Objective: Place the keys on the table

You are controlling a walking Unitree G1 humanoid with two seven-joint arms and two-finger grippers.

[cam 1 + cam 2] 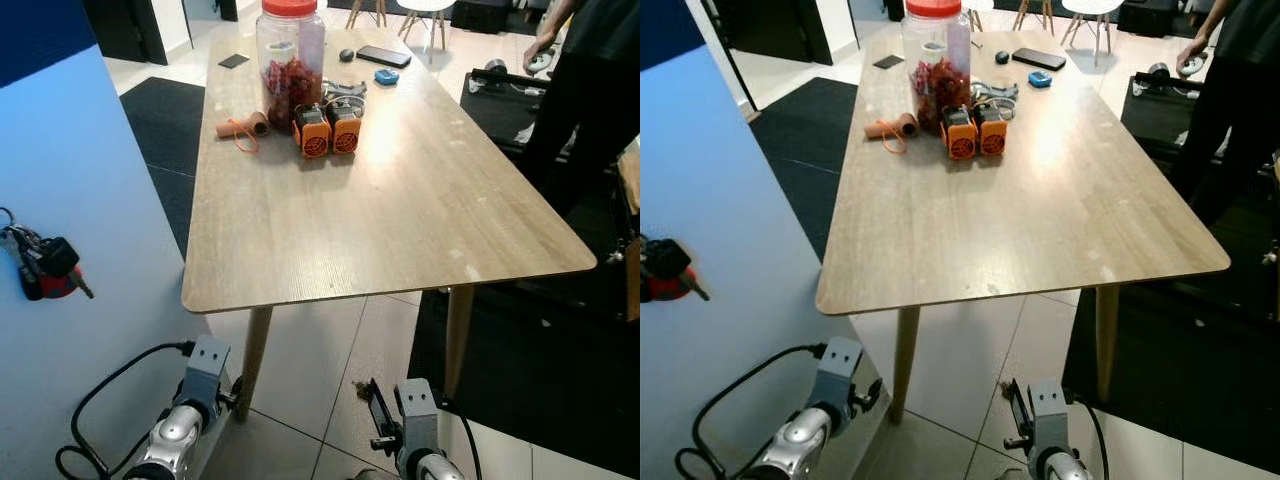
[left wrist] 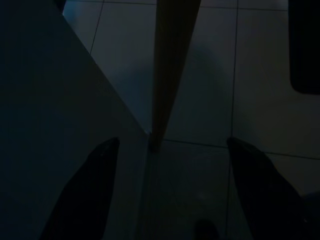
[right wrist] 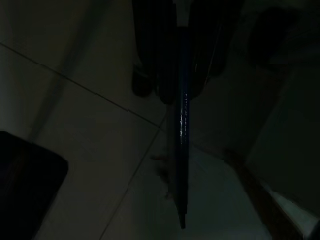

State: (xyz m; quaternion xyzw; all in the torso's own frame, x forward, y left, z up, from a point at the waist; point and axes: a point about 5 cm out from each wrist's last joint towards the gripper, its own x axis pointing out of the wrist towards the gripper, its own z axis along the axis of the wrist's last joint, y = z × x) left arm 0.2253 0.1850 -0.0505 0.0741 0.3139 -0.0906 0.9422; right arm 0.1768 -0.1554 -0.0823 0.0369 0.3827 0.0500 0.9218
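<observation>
A long wooden table (image 1: 400,220) on slanted legs stands on a tiled floor (image 1: 330,350). At its far end sit a clear jar (image 1: 289,62) with a red lid, two orange devices (image 1: 328,131) just in front of it, a tan roll (image 1: 243,126) beside them, a black phone (image 1: 383,56), a blue object (image 1: 386,76) and a dark card (image 1: 234,61).

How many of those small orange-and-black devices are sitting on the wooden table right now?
2: left orange-and-black device and right orange-and-black device, side by side before the red-lidded clear plastic jar. More may hide behind it.
</observation>
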